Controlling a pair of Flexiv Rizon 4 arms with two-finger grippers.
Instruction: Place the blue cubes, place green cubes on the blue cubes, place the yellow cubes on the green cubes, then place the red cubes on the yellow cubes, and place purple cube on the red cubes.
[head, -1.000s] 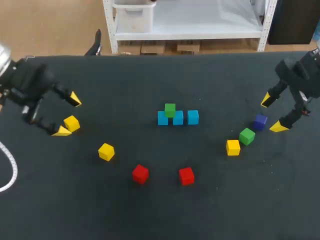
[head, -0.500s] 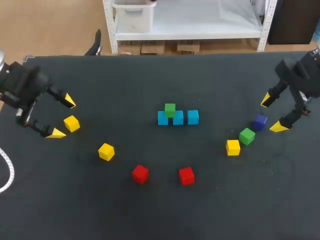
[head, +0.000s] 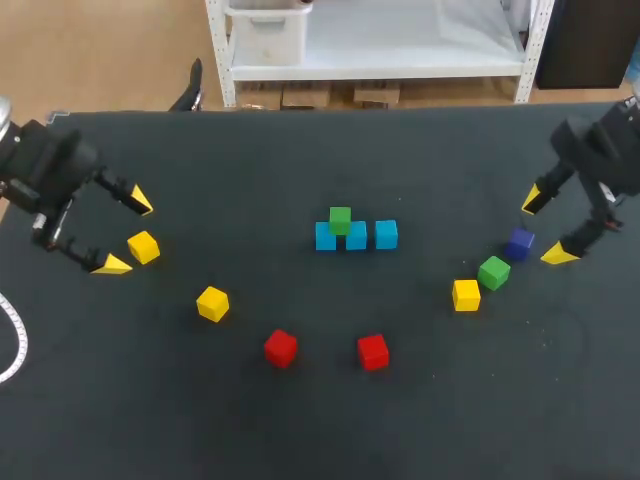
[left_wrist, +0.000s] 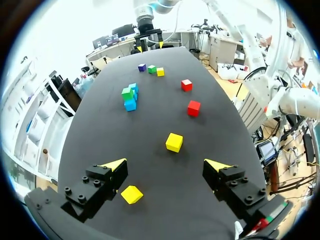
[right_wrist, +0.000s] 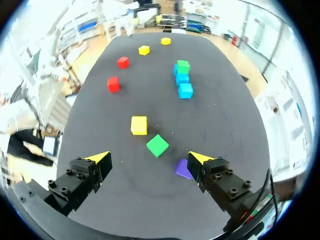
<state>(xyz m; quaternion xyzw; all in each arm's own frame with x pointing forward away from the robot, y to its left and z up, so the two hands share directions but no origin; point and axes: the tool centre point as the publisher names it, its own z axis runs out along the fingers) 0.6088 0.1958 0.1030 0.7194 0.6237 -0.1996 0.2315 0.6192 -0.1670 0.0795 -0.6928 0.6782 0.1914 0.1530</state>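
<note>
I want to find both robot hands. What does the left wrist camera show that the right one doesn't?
Only the left wrist view clearly shows the left gripper, open, a yellow cube beside one finger. Only the right wrist view shows the right gripper up close, open, a purple cube by one finger. Both show the green cube stacked on blue cubes and two red cubes.

From my station I see 1 table (head: 300, 440), topped with a matte black surface that fills nearly all of the head view. Its far edge runs straight across. The light falls soft and even, and pale specks of lint show on the dark top.
</note>
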